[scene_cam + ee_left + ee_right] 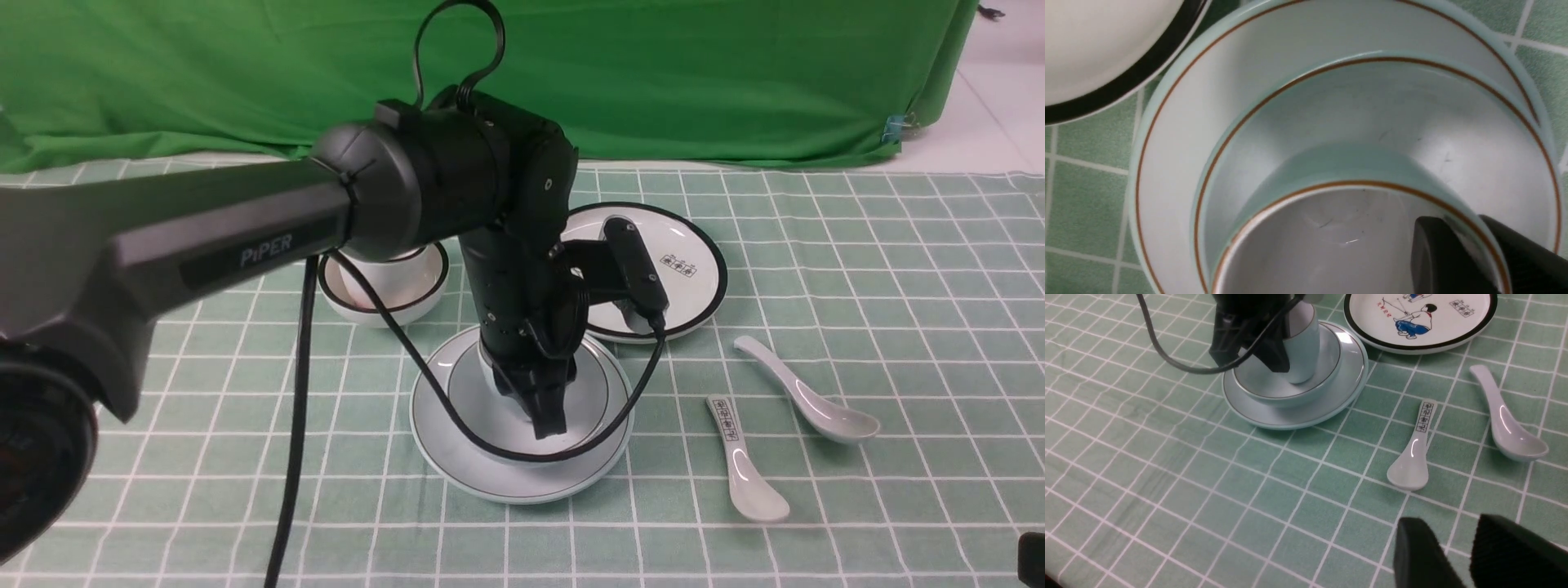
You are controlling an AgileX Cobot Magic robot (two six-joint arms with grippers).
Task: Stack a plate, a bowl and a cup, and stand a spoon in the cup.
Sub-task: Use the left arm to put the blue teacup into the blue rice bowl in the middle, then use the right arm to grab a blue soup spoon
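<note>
The pale plate [457, 465] lies mid-table with the pale bowl [482, 400] on it. The cup [1304, 339] stands in the bowl; my left arm hides most of it in the front view. My left gripper [549, 420] points down and is shut on the cup's rim [1331, 245], one finger inside and one outside [1461, 232]. The plain white spoon [808, 400] lies on the cloth to the right of the plate. My right gripper [1453, 535] is open and empty, well above the cloth near the spoons.
A white spoon with printed characters [743, 465] lies between the plate and the plain spoon. A black-rimmed cartoon plate [694, 278] lies behind them. A black-rimmed white bowl [392, 282] stands at the back left. Green backdrop behind the table.
</note>
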